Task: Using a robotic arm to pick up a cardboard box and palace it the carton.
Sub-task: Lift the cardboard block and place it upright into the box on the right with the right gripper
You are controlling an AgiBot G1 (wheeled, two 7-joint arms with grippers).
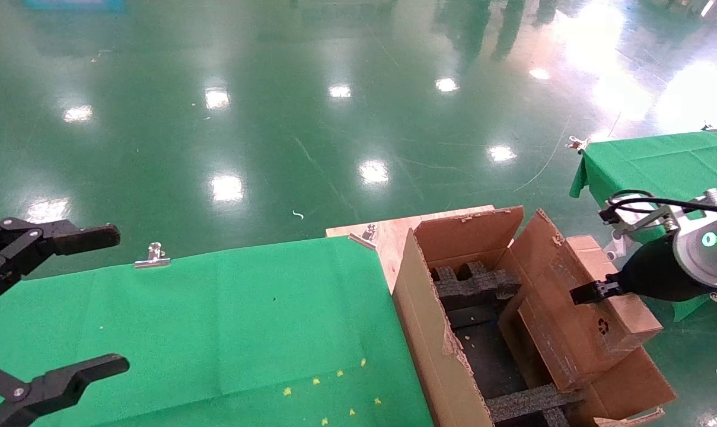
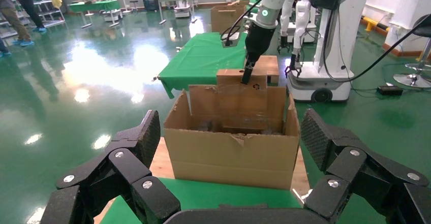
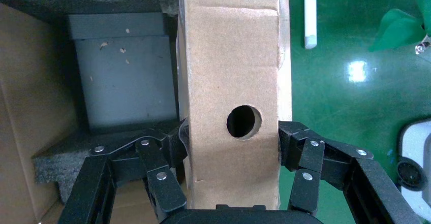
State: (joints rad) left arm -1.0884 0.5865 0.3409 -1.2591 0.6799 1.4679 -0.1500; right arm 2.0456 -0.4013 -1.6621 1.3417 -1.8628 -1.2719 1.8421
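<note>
The small brown cardboard box (image 1: 631, 314) hangs tilted over the right wall of the large carton (image 1: 429, 332). Its recycling mark faces the carton. My right gripper (image 1: 598, 290), on the white and silver arm, is shut on the box's sides. In the right wrist view the fingers (image 3: 175, 142) press both sides of the box (image 3: 234, 71), just beside its round hole. Black foam inserts (image 3: 91, 158) lie in the carton below. My left gripper (image 1: 121, 299) is open and empty above the green table at the left. In its view it faces the carton (image 2: 234, 158).
A green-clothed table (image 1: 216, 332) lies left of the carton, with a metal clip (image 1: 152, 256) on its far edge and a wooden board (image 1: 388, 234) under the carton. A second green table (image 1: 660, 160) stands at the far right. A white robot base (image 2: 315, 76) stands beyond.
</note>
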